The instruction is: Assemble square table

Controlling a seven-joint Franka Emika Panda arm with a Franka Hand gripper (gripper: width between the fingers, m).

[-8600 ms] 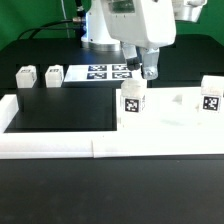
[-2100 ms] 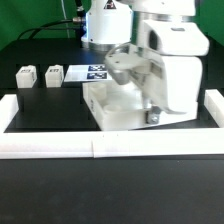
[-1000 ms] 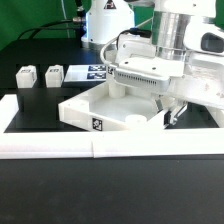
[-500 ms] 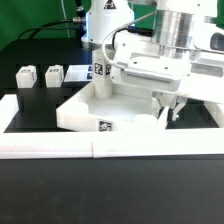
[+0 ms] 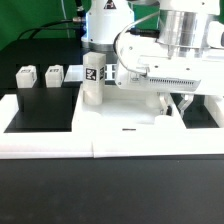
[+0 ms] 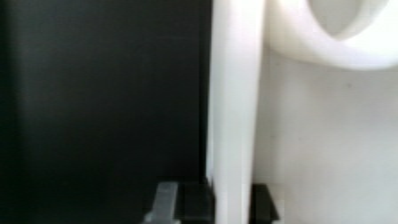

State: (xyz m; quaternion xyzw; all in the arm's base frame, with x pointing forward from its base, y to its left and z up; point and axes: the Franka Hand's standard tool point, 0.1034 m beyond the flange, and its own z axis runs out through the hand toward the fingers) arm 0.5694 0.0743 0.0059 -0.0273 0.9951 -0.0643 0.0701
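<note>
The tabletop (image 5: 120, 115) is observed lying flat. An upright leg (image 5: 93, 78) is seen on its far corner, toward the exterior view's left. Two loose legs (image 5: 25, 77) (image 5: 53, 75) are noted well apart from the tabletop, further left. The gripper (image 5: 172, 106) is located at the tabletop's right edge. The border wall (image 5: 60, 148) is found just in front of the tabletop.

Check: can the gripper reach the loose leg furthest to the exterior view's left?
Probably not yet. The gripper is shut on the tabletop edge, so it would have to let go first. The leg itself stands in the open, apart from its neighbour, nothing over it.
</note>
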